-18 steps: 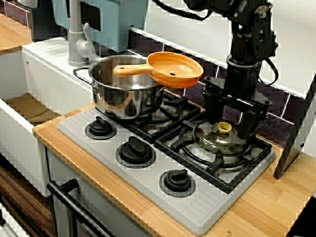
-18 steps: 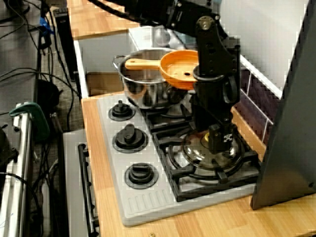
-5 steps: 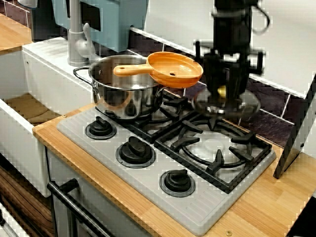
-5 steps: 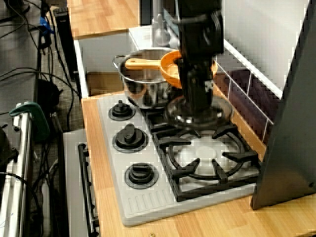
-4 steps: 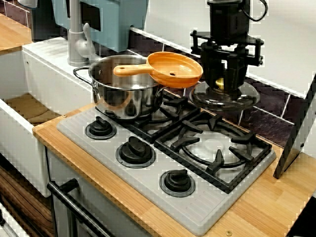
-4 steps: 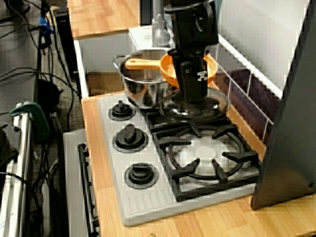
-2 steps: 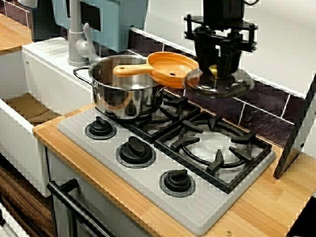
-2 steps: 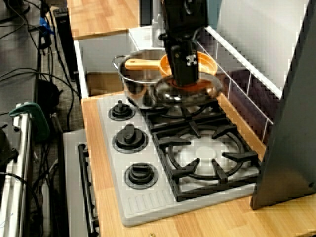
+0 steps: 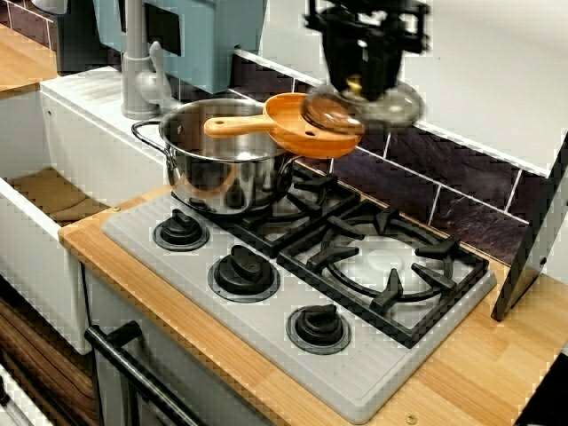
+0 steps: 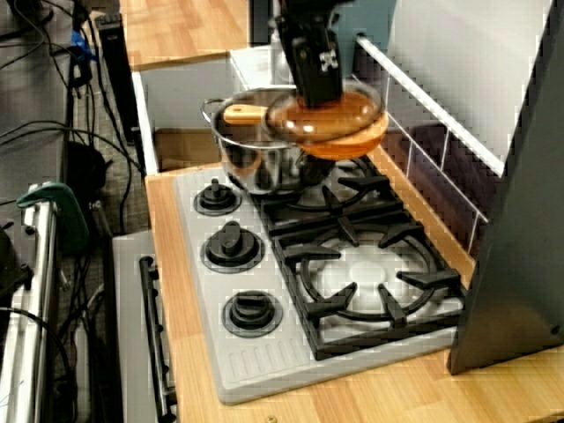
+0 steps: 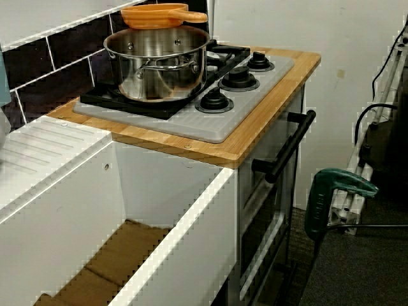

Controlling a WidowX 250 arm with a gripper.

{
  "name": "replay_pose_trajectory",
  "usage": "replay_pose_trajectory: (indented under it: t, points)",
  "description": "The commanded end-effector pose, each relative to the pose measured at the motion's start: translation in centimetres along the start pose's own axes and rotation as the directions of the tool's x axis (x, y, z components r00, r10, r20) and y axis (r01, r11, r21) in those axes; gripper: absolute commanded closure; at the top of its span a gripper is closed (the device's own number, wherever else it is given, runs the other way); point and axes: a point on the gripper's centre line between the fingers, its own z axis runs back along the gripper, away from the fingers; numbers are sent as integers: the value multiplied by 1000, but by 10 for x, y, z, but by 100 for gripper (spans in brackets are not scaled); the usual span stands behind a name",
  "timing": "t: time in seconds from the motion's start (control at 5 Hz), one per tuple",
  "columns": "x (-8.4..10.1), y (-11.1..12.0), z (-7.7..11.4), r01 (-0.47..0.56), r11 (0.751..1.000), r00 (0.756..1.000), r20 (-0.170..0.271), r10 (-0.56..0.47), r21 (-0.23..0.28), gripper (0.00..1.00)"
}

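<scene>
Glass lid (image 9: 396, 106) hangs level under the gripper (image 9: 359, 87), whose jaws are clamped on its yellow knob (image 9: 354, 85). Just beneath the gripper lies an orange pan (image 9: 300, 135), resting across a steel pot (image 9: 226, 169).

In the front view, blur smears the tool (image 9: 358, 84) and the lid (image 9: 395, 105) it grips, and the top edge cuts the tool off. From the side, the lid covers most of the pan (image 10: 357, 143); whether they touch is unclear. The sink-side view shows the whole pan just below its top edge, and the pot (image 11: 156, 70) hides much of the grate (image 11: 224, 52)
</scene>
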Motion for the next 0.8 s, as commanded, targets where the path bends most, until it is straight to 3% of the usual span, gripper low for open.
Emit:
replay_pose_trajectory:
  t: [0.0,0.2,0.6]
  points:
    - [5,27,27,-37,999,995,96,35,19,100]
    - [13,37,28,-41,999,996,86,38,31,100]
    - [21,49,11,-33,997,997,78,28,66,100]
